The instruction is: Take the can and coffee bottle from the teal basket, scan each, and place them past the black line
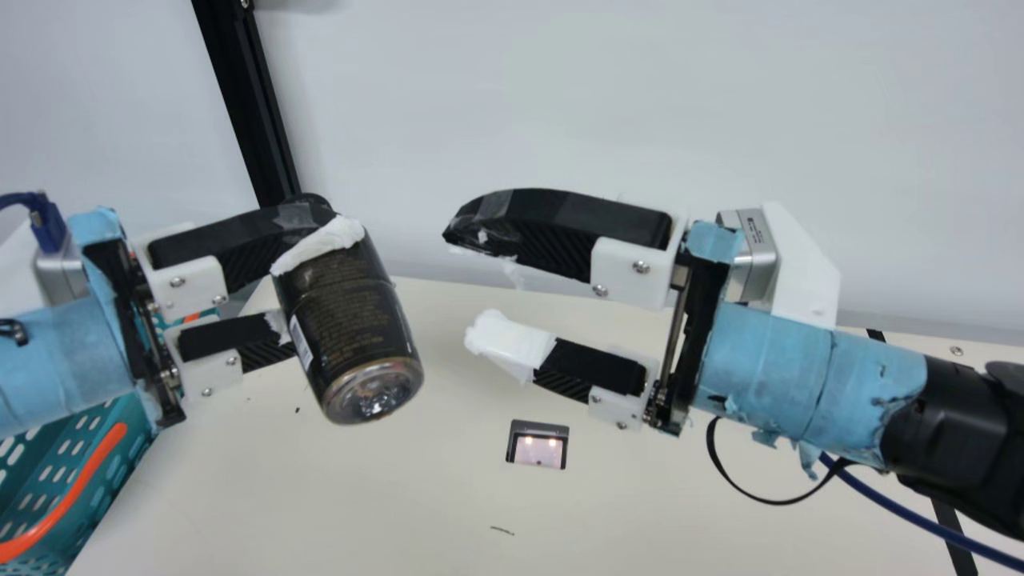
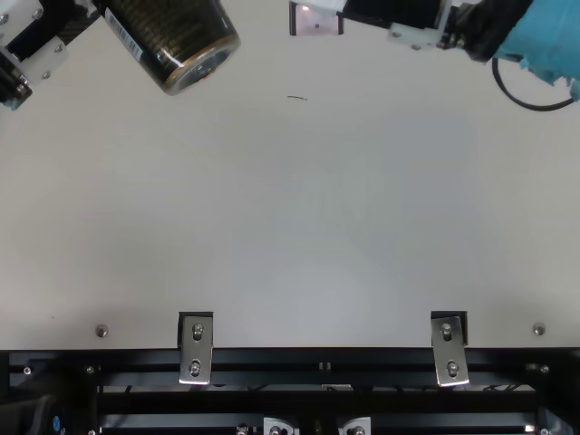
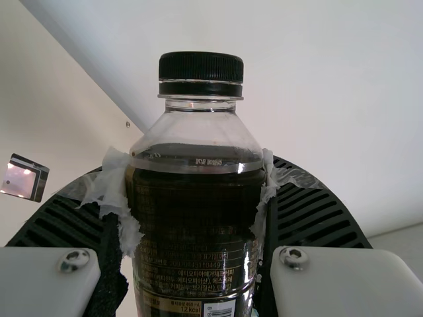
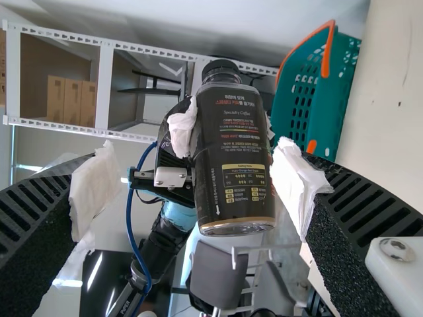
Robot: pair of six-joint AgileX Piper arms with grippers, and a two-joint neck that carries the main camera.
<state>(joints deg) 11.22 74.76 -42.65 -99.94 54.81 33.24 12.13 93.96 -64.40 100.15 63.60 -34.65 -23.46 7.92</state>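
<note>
Partly beyond main view: basket [image 1: 106,482]

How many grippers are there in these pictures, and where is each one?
2. In the main view, the left gripper is at left, around the coffee bottle; the right gripper is open and empty, above the table.

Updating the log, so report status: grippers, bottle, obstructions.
Left gripper shut on coffee bottle, tilted above table. Right gripper open, empty, facing bottle. Nothing seen blocking the gap between them.
</note>
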